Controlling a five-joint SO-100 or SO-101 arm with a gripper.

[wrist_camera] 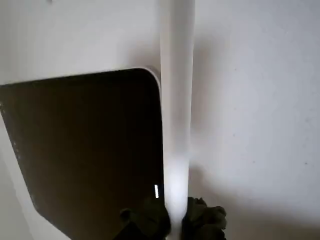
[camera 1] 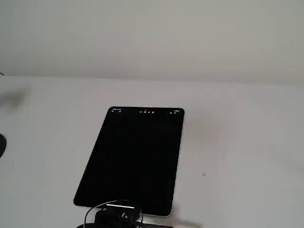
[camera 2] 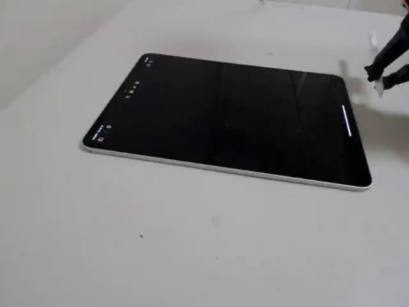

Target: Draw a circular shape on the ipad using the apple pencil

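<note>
1. Ipad (camera 1: pixel 130 161), as catalogued in a fixed view: laid flat on the white desk (camera 1: pixel 237 142), screen black, a row of tiny icons along the far short side. No circular shape is found on the screen, so the drawing step is judged not yet begun. The claw (camera 1: pixel 118 217) is glimpsed as a dark mass with looped cable at the near short side; the pencil is not made out here.

2. Wrist view: the apple pencil (wrist_camera: pixel 176 100) is shown as a blurred white stick running up the picture, gripped at its lower end between the dark claw (wrist_camera: pixel 175 220) fingers, which are closed on it. The upper end is cut off by the top edge. The shaft crosses just beside the rounded ipad (wrist_camera: pixel 85 150) corner, mostly over bare desk (wrist_camera: pixel 260 100). The approach step is judged to be in hand; the next move calls for the tip to be carried inward over the glass and lowered until contact is made.

3. Another fixed view: the ipad (camera 2: pixel 230 115) is seen whole, a short white bar glowing near its right-hand short side. The claw (camera 2: pixel 383 73) is held beyond that side, at the picture's right edge. Nothing else is recorded on the desk (camera 2: pixel 192 243); no obstruction is noted, a tip off the screen being the one risk judged.
</note>
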